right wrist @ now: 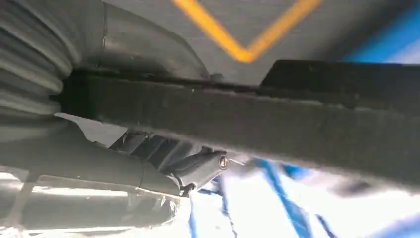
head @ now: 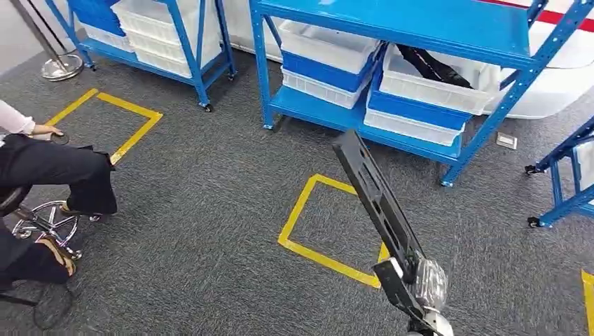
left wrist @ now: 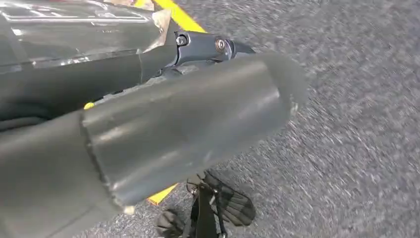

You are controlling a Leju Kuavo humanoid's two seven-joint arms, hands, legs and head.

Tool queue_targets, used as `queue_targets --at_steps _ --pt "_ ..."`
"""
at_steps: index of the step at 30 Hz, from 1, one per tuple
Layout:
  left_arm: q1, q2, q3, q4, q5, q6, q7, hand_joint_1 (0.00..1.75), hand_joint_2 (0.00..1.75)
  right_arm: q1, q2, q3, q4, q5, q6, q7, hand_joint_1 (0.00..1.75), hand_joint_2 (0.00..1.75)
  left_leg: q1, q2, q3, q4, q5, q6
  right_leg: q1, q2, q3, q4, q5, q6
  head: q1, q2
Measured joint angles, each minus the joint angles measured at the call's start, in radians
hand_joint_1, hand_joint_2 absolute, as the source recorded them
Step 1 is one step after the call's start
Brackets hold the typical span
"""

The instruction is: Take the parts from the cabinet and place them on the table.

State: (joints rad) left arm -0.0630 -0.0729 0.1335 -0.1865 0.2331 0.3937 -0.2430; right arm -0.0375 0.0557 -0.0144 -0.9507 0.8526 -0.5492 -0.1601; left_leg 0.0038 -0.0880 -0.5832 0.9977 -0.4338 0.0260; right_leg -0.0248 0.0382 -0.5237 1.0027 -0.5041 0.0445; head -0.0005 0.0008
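Right hand grips the long black part at its near end, away from the cabinet; I carry it level. Left hand: open and empty.

right hand cropped, shelving blurred

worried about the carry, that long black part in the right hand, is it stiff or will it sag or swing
Probably stiff: the long black part runs straight out over the carpet with no visible droop. It is likely to swing or twist, since the right hand grips it at one end only. Its flat faces, seen close in the right wrist view, should resist rolling in the grasp.
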Motion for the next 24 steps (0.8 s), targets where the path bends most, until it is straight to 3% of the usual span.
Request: queue_targets --at_steps 2,3,4,5,6,8,9,10,11,13,14,15,16,19,20,21,22,24 --pt "0.005 0.001 0.0 0.0 0.0 0.005 0.0 0.0 0.0 -0.015 0.001 -0.029 0.107 0.003 -0.027 -0.015 1.75 1.75 0.001 -0.008 -0.009 0.002 0.005 -0.01 0.003 -0.015 -0.003 0.0 0.008 -0.012 -0.003 0.0" --pt "0.008 0.001 0.0 0.0 0.0 0.007 0.001 0.0 0.0 -0.031 0.005 -0.038 0.154 0.012 -0.031 0.005 1.75 1.75 0.003 -0.009 -0.01 0.0 0.008 -0.014 0.005 -0.018 -0.004 0.005 0.01 -0.015 -0.002 0.0" --pt "0.01 0.002 0.001 0.0 0.0 0.015 0.006 0.0 0.0 -0.045 0.009 -0.049 0.215 0.029 -0.032 0.047 1.75 1.75 0.005 -0.011 -0.012 0.002 0.007 -0.017 -0.003 -0.022 -0.002 0.002 0.013 -0.02 -0.003 0.0" --pt "0.01 0.0 0.002 0.0 0.002 0.018 0.01 0.0 0.0 -0.059 0.012 -0.06 0.265 0.039 -0.03 0.082 1.75 1.75 0.007 0.02 -0.013 0.014 -0.005 -0.021 -0.007 -0.028 -0.001 0.0 0.017 -0.026 -0.003 0.0" --pt "0.007 0.0 0.003 0.0 0.01 0.028 0.011 0.0 0.0 -0.069 0.012 -0.075 0.334 0.032 -0.013 0.115 1.75 1.75 0.005 0.06 -0.033 0.061 -0.041 -0.026 -0.003 -0.038 -0.002 0.0 0.017 -0.037 -0.009 0.0" --pt "0.004 -0.001 0.019 0.0 0.029 0.048 0.012 0.0 0.0 -0.069 0.012 -0.116 0.434 -0.019 0.048 0.134 1.75 1.75 0.008 0.079 -0.104 0.22 -0.127 -0.033 0.005 -0.061 -0.004 0.001 0.015 -0.043 -0.011 0.0" --pt "0.004 -0.003 0.027 0.0 0.035 0.057 0.012 0.0 0.0 -0.065 0.013 -0.144 0.481 -0.045 0.067 0.157 1.75 1.75 0.008 0.082 -0.135 0.29 -0.154 -0.034 0.007 -0.073 -0.005 0.001 0.015 -0.043 -0.012 0.0" --pt "0.006 -0.004 0.034 0.0 0.04 0.066 0.012 0.0 0.0 -0.059 0.018 -0.172 0.524 -0.054 0.068 0.188 1.75 1.75 0.008 0.084 -0.15 0.325 -0.161 -0.035 0.01 -0.084 -0.006 0.001 0.014 -0.044 -0.012 0.0" --pt "0.01 -0.005 0.042 0.0 0.042 0.074 0.012 0.0 0.0 -0.049 0.023 -0.191 0.553 -0.056 0.066 0.214 1.75 1.75 0.008 0.085 -0.142 0.313 -0.146 -0.033 0.012 -0.093 -0.007 0.001 0.014 -0.044 -0.011 0.0" --pt "0.014 -0.007 0.051 0.0 0.043 0.084 0.012 0.0 0.0 -0.035 0.031 -0.224 0.606 -0.06 0.062 0.241 1.75 1.75 0.006 0.094 -0.055 0.157 -0.069 -0.021 0.015 -0.107 -0.007 0.001 0.014 -0.044 -0.012 0.0" --pt "0.013 -0.008 0.055 0.0 0.043 0.085 0.012 0.0 0.0 -0.033 0.033 -0.234 0.624 -0.06 0.061 0.244 1.75 1.75 0.003 0.118 -0.002 0.067 -0.037 -0.011 0.016 -0.111 -0.006 0.001 0.014 -0.044 -0.012 0.0" --pt "0.009 -0.008 0.058 0.0 0.043 0.086 0.012 0.0 0.0 -0.032 0.037 -0.241 0.639 -0.06 0.061 0.245 1.75 1.75 -0.006 0.159 0.026 0.013 -0.046 -0.004 0.021 -0.116 -0.005 0.002 0.013 -0.043 -0.011 0.0" --pt "0.005 -0.009 0.06 0.0 0.043 0.086 0.012 0.0 0.0 -0.032 0.038 -0.247 0.651 -0.06 0.06 0.247 1.75 1.75 -0.01 0.151 0.024 0.012 -0.042 -0.001 0.027 -0.121 -0.007 0.001 0.013 -0.041 -0.011 0.0" --pt "0.006 -0.011 0.072 0.0 0.053 0.089 0.019 0.0 0.0 -0.035 0.045 -0.266 0.678 -0.066 0.05 0.279 1.75 1.75 -0.015 0.125 0.021 0.004 -0.035 0.01 0.027 -0.145 0.002 -0.005 0.015 -0.032 -0.012 0.0" --pt "0.007 -0.015 0.076 0.0 0.056 0.091 0.026 0.0 0.0 -0.034 0.045 -0.277 0.684 -0.075 0.032 0.303 1.75 1.75 0.0 0.117 0.031 -0.011 -0.021 0.018 0.028 -0.127 -0.007 0.005 0.005 -0.026 -0.01 0.0" --pt "0.006 -0.018 0.077 0.0 0.056 0.096 0.037 0.0 0.0 -0.032 0.048 -0.29 0.695 -0.088 0.005 0.329 1.75 1.75 -0.002 0.112 0.03 -0.015 -0.019 0.022 0.025 -0.085 -0.014 0.033 -0.016 -0.027 -0.009 0.0" --pt "0.005 -0.018 0.079 0.0 0.056 0.102 0.048 0.0 0.0 -0.026 0.052 -0.304 0.703 -0.102 -0.021 0.35 1.75 1.75 -0.002 0.101 0.026 -0.014 -0.014 0.028 0.022 -0.062 -0.042 0.098 -0.052 -0.034 -0.007 0.0" --pt "0.006 -0.024 0.085 0.0 0.057 0.114 0.061 0.0 0.0 -0.016 0.059 -0.332 0.714 -0.122 -0.06 0.371 1.75 1.75 -0.002 0.077 0.02 -0.014 -0.011 0.031 0.016 -0.047 -0.112 0.253 -0.115 -0.039 -0.006 0.0"
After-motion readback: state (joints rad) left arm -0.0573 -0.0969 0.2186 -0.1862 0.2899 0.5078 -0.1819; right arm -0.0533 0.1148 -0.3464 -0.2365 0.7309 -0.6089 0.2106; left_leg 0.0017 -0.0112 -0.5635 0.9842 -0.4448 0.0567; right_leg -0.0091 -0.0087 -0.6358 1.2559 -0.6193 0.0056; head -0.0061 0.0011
